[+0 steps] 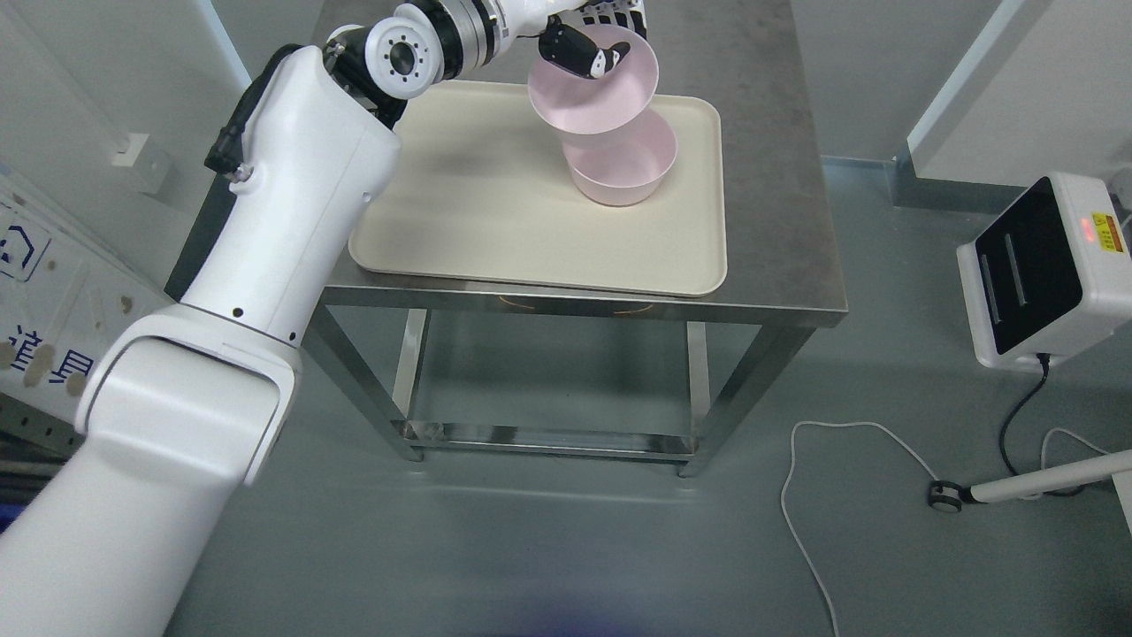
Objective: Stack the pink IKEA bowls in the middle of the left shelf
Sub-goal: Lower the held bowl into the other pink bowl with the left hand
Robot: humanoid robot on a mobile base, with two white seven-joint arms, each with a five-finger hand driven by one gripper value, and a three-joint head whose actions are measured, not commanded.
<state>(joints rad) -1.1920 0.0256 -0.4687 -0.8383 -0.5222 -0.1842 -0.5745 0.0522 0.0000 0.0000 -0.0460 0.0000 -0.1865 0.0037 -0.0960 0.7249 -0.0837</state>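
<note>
My left arm reaches from the lower left across to the far side of a steel table (778, 221). My left hand (591, 44) is shut on the rim of a pink bowl (601, 102), thumb inside, fingers behind. The bowl is tilted and held just above a second pink bowl (623, 168). That second bowl stands upright on a cream tray (495, 212), at its far right. The two bowls overlap in view; I cannot tell whether they touch. No shelf shows.
The tray covers part of the table top. A white box with a black panel (1044, 265) stands on the floor at right. Cables (814, 495) and a wheeled leg (1017, 487) lie on the floor. A white panel (44, 292) leans at far left.
</note>
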